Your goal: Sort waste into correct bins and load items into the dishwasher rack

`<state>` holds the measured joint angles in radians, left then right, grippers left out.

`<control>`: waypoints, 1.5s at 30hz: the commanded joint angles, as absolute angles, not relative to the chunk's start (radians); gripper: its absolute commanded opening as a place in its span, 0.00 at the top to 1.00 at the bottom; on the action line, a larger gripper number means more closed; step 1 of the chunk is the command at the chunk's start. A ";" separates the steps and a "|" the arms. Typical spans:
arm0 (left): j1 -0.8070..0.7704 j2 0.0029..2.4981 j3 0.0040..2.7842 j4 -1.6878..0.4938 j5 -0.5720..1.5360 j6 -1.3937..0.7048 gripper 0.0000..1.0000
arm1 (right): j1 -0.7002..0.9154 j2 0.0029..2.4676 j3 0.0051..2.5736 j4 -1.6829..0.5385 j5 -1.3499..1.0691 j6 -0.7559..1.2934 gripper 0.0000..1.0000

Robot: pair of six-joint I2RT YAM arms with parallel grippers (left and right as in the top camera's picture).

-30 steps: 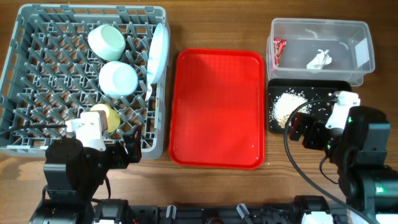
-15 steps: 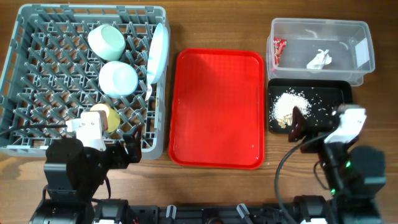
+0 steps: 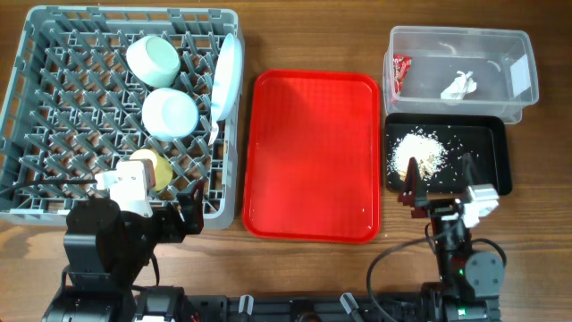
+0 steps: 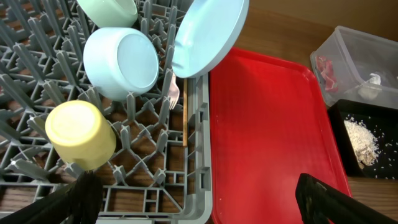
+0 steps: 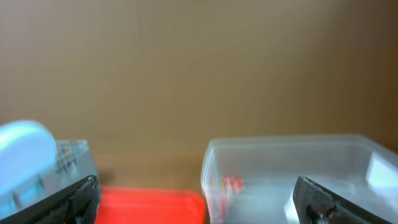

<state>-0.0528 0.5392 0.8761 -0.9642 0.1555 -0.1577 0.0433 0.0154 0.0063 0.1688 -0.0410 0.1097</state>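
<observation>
Nearest to us, left of the red tray (image 3: 313, 152), our left gripper (image 4: 196, 186) hangs over the near edge of the grey rack (image 3: 134, 12). Its jaws are spread wide and hold nothing. On the other side, right of the red tray's near corner, our right gripper (image 3: 438, 174) points up over the near edge of the black tray (image 3: 493, 134), also spread wide and empty.

Just beyond the left gripper, the yellow cup (image 3: 154, 167) sits among the pegs in the rack, on the side toward the red tray's left rim. A little further back is the small white bowl (image 3: 170, 113). The white fork (image 4: 173, 93) stands in the rack wall that faces the red tray. Further still, the pale green bowl (image 3: 153, 59) rests among the pegs, and the white plate (image 3: 227, 73) stands on edge along the rack's side, nearest the red tray's far left corner.

The black tray lies right of the red tray, close to its rim. It holds the beige crumbs (image 3: 416, 154), heaped at the end toward the red tray, with loose grains spread across the rest.

Farthest on that side, beyond the black tray and touching it, is the clear tub (image 3: 456, 36). Inside, the red wrapper (image 3: 400, 73) leans against the wall nearest the red tray, and the crumpled white paper (image 3: 460, 86) lies near the middle.
</observation>
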 commanded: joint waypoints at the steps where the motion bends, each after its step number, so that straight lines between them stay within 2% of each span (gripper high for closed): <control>1: -0.057 0.536 0.873 -0.962 0.167 -0.138 0.00 | 0.047 0.003 0.006 -0.006 -0.035 0.079 0.00; 26: -0.057 0.536 0.873 -0.962 0.167 -0.138 0.00 | 0.047 0.004 0.005 0.002 -0.048 0.078 0.00; 30: -0.014 0.504 0.850 -0.977 0.148 -0.134 0.00 | 0.047 0.004 0.005 0.002 -0.048 0.079 0.00; 35: 0.057 0.349 0.603 -0.791 0.184 -0.138 0.00 | 0.047 0.004 0.005 0.002 -0.048 0.078 0.00; 45: 0.057 0.036 0.133 -0.171 0.198 -0.190 0.00 | 0.047 0.004 0.005 0.002 -0.048 0.078 0.00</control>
<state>0.0490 0.0944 0.2066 -0.2653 0.1921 -0.1780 0.0437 0.0128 0.0059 -0.0010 -0.0437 0.0875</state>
